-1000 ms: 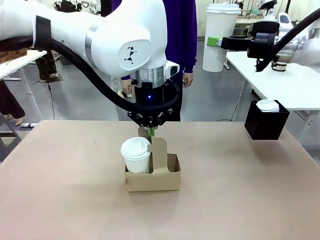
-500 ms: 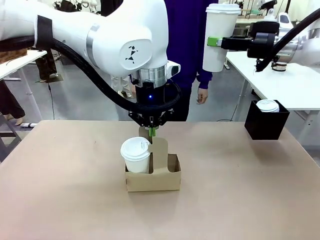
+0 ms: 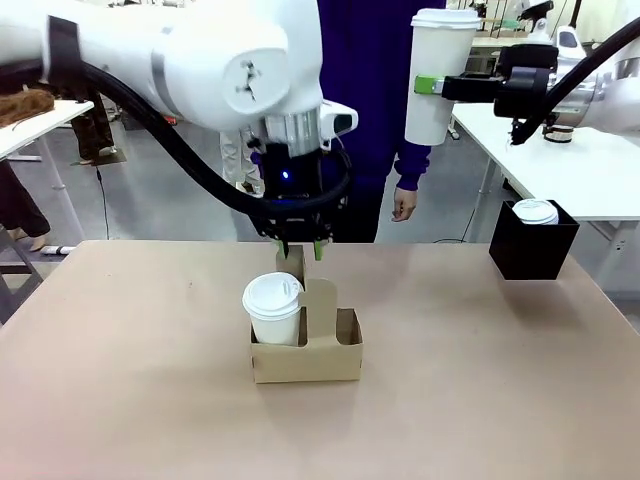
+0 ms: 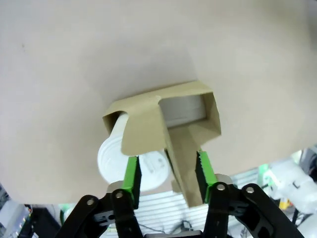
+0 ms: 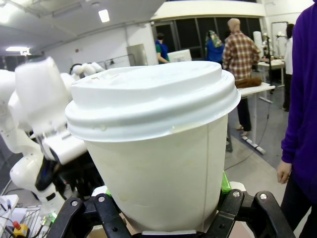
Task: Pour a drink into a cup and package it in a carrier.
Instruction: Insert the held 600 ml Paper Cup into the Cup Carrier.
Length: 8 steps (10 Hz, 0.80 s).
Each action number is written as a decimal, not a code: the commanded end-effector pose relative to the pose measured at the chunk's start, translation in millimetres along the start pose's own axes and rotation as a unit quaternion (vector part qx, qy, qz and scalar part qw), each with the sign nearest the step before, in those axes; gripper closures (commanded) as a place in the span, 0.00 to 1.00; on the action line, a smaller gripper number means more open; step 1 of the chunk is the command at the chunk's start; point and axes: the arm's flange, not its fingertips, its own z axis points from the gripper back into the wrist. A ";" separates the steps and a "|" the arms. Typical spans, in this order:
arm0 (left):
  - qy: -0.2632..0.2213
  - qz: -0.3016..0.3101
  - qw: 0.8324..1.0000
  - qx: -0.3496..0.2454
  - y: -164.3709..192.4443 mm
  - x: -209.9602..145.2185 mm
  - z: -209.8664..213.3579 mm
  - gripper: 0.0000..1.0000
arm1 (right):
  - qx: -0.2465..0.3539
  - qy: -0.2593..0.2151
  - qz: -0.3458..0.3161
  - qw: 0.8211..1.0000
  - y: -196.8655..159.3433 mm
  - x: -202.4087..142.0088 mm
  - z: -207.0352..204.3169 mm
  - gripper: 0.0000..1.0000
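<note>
Front view: the carrier stands upright near the middle of the table, with a lidded white cup in the pocket at 9 o'clock of its handle tab. The 3 o'clock pocket is mostly hidden behind its front wall. I read the left gripper as released: it hangs just above the tab at 12 o'clock with its green pads apart. In the left wrist view the left gripper has the tab rising between its pads, close to one pad — I cannot tell whether they touch. The right gripper, at 1 o'clock of the carrier and well apart from it, is clamped on a tall lidded cup held upright in the air. In the right wrist view that cup hides most of the gripper. Both lids hide the contents. A black box at the table's 3 o'clock edge holds another lidded cup, its body hidden. A person's hand hangs beyond the far edge.
</note>
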 end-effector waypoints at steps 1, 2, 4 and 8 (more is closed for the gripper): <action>0.034 -0.073 0.997 -0.022 33.0 -21.9 39.9 0.06 | 0.056 0.004 0.011 0.998 -6.9 -20.3 -2.1 0.20; 0.043 -0.119 0.992 -0.030 46.9 -30.0 54.6 0.00 | 0.074 0.000 0.012 0.997 -9.6 -35.0 -5.7 0.20; 0.049 -0.192 0.980 -0.036 84.2 -42.9 75.4 0.00 | 0.147 -0.004 0.057 0.988 -6.0 -65.4 -26.1 0.20; 0.046 -0.279 0.959 -0.031 126.6 -42.9 68.1 0.00 | 0.230 -0.007 0.105 0.967 15.8 -112.0 -70.5 0.20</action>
